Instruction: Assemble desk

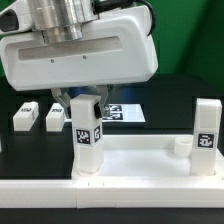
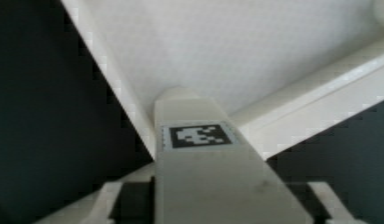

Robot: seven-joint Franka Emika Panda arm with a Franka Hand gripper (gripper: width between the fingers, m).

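**Two legs standing, two left**

Gripper (image 1: pixel 85 104) straddles upright leg (image 1: pixel 88 135) at desk top's (image 1: pixel 140 165) near corner, exterior view's left; clamped or loose, cannot tell. Second leg (image 1: pixel 205 135) stands at right. Two loose legs (image 1: pixel 25 115) lie far left, apparently unfitted.

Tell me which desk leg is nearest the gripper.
The upright leg directly beneath the gripper; another leg stands at the exterior view's right, two lie flat at its left.

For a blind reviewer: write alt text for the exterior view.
The gripper straddles an upright tagged leg on the white desk top. A second leg stands toward the exterior view's right; two loose legs lie on the black table behind.
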